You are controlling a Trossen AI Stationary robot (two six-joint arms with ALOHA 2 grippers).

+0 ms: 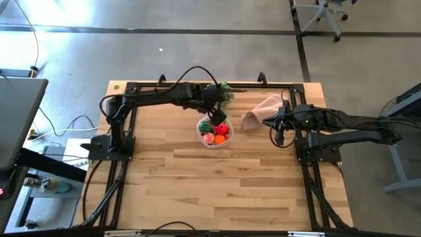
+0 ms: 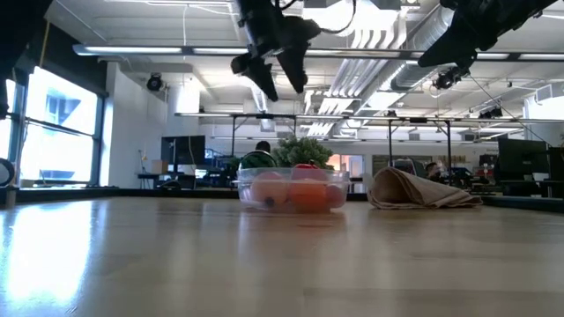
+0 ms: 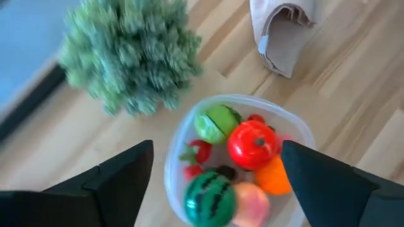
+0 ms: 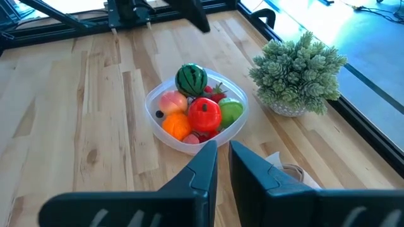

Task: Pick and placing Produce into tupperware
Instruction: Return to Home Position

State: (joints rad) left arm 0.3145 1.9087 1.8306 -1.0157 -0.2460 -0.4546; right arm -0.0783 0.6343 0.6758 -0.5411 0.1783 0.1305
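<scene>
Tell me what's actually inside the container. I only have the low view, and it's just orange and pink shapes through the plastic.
Observer: The left wrist view looks down into the tupperware. It holds a striped watermelon, a red tomato, a green piece, an orange piece and a peach.
Operator: Is the left gripper carrying anything?
Observer: No. The left gripper is open and empty above the container.
Operator: Where's the right one?
Observer: The right gripper is shut on nothing. In the high view it sits by the pink cloth, off to the container's side.
</scene>
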